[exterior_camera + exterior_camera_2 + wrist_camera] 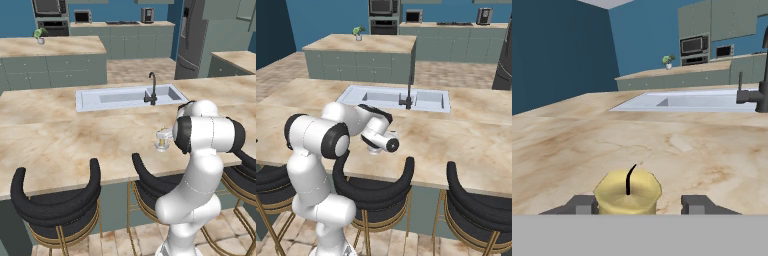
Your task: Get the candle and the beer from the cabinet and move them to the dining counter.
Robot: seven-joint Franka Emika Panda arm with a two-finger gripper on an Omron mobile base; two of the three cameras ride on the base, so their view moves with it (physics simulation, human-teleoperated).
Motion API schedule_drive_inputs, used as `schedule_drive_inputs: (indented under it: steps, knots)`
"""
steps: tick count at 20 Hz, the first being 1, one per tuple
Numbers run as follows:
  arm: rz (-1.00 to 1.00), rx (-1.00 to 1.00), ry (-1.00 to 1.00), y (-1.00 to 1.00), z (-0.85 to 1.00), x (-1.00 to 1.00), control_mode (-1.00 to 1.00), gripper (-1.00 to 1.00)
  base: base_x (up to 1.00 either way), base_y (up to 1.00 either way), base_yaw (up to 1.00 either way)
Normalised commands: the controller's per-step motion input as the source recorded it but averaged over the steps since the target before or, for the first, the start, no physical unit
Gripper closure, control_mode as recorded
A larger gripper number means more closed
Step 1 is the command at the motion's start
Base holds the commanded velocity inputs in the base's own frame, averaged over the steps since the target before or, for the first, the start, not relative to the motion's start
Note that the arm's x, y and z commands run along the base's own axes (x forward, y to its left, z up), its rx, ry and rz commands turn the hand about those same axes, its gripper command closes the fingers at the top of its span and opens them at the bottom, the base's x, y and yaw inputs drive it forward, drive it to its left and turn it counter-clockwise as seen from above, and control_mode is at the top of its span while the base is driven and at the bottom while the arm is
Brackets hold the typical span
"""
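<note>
I see deep blue walls (326,20) at the far end, with a built-in black oven stack (383,20) set among grey-green base cabinets (456,45). The floor is light stone tile (140,70). A second marble-topped island (50,47) stands beyond, carrying a small potted green plant (40,35). Three black curved-back stools on brass legs (57,200) line the near edge. A dark steel refrigerator (192,40) stands far right.

The candle (627,196) sits between the hand's (637,205) two dark fingertips (695,204), a gap showing only on the right side of its pale-yellow top and black wick. Beyond the hand stretches the marble worktop (602,145), with the steel sink (692,101) and black faucet (757,95) farther ahead to the right.
</note>
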Motion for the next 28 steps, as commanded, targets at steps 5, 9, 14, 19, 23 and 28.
schedule_drive_inputs:
  steps: [5, 9, 14, 19, 23, 28]
  knots:
    - [0.0, 0.0, 0.0, 0.0, 0.0, 0.0, -1.0, -1.0, 0.0, 0.0, 0.0]
    - [0.0, 0.0, 0.0, 0.0, 0.0, 0.0, -1.0, -1.0, 0.0, 0.0, 0.0]
    - [0.0, 0.0, 0.0, 0.0, 0.0, 0.0, -1.0, -1.0, 0.0, 0.0, 0.0]
    - [0.0, 0.0, 0.0, -0.01, 0.13, -0.12, -1.0, -1.0, 0.0, 0.0, 0.0]
    - [-0.06, -0.01, 0.01, 0.0, 0.48, -0.1, -1.0, -1.0, 0.0, 0.0, 0.0]
    - [-0.12, -0.04, 0.04, 0.0, 0.71, 0.0, -1.0, -1.0, 0.0, 0.0, 0.0]
